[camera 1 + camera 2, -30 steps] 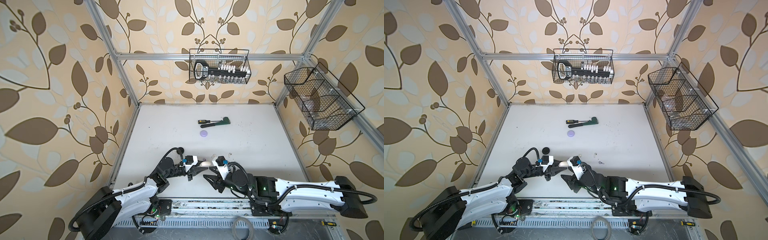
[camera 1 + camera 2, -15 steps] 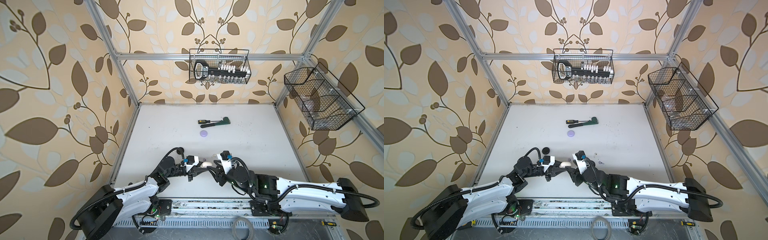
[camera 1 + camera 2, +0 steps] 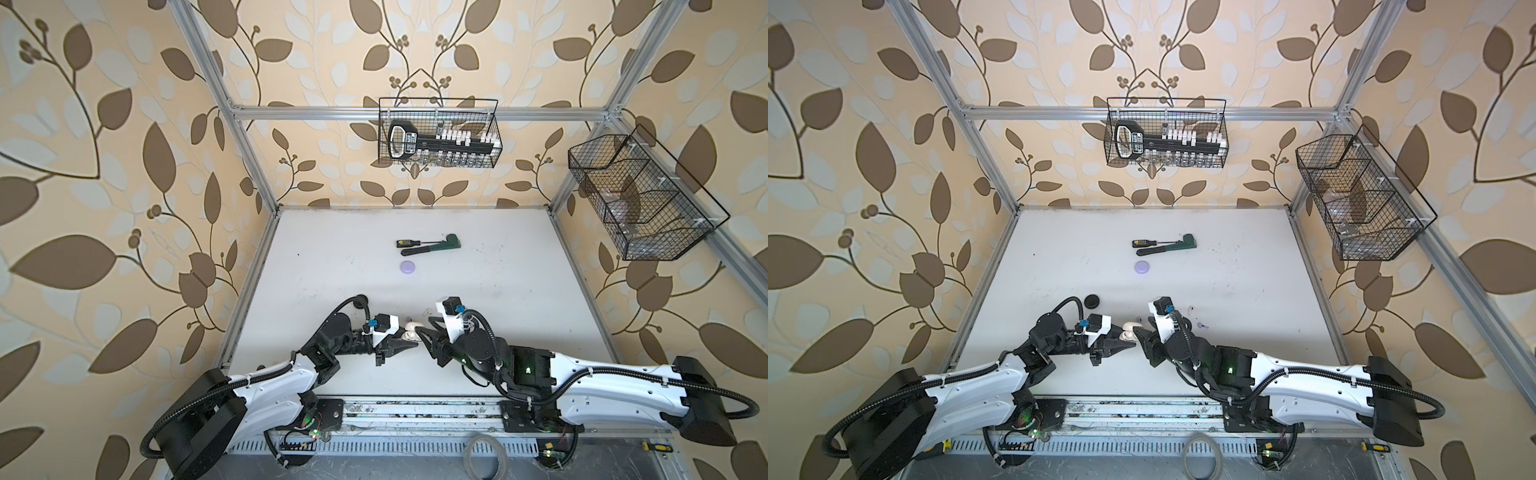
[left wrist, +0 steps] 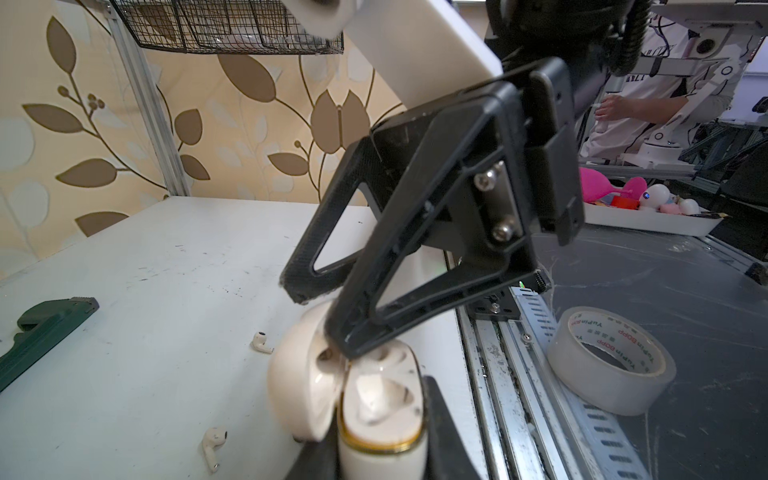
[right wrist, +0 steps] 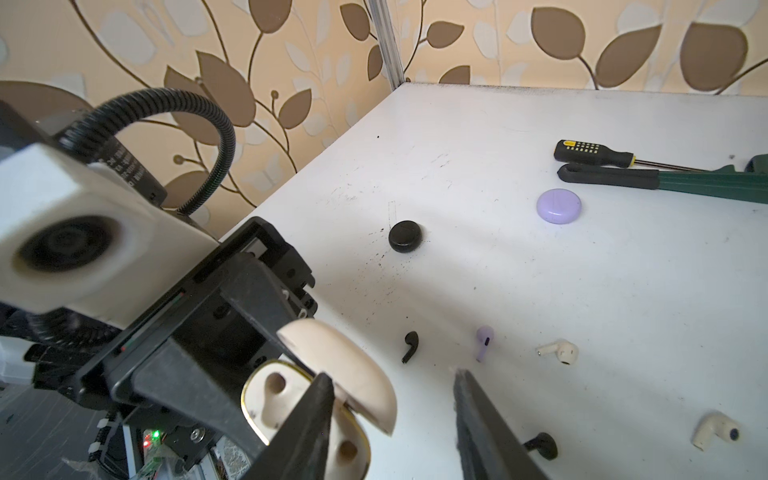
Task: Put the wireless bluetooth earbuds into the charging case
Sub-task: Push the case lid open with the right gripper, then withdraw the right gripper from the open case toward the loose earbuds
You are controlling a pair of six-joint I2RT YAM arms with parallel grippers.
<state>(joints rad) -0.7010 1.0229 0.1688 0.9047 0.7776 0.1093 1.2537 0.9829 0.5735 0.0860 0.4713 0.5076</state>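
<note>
Taking the far wall as twelve o'clock in both top views, a tape roll (image 4: pixel 573 332) lies nearest, at six o'clock, off the tabletop (image 3: pixel 498 291). Past the front edge the left gripper (image 3: pixel 413 343) extends in from eight o'clock, its jaws clenched on the body of the white case (image 4: pixel 380 419), whose lid (image 4: pixel 299 374) stands swung open. The right gripper (image 5: pixel 392 376) extends in from four o'clock with its jaws released and standing apart. In the left wrist view one fingertip (image 4: pixel 347 345) sits at the mouth of the white case, where lid meets body; whether it presses there cannot be told.

Beyond them, toward one and two o'clock of the white case, the earbuds (image 4: pixel 262 343) lie loose on the tabletop. The right wrist view shows a black earbud (image 5: pixel 410 346), a lavender earbud (image 5: pixel 484 341) and a white earbud (image 5: pixel 560 351) in a rough row, with a second black earbud (image 5: pixel 542 445) and a second white earbud (image 5: pixel 715 433) closer to the right gripper.

A closed black case (image 3: pixel 1091 301) rests at ten o'clock of the white case. Farther, at twelve o'clock, sits a closed lavender case (image 3: pixel 407 267), and past it a screwdriver (image 3: pixel 409 242) and a wrench (image 3: pixel 432 246) lie side by side. A wire basket (image 3: pixel 438 133) hangs on the far wall at twelve o'clock, and a second basket (image 3: pixel 640 195) on the side wall at two o'clock.
</note>
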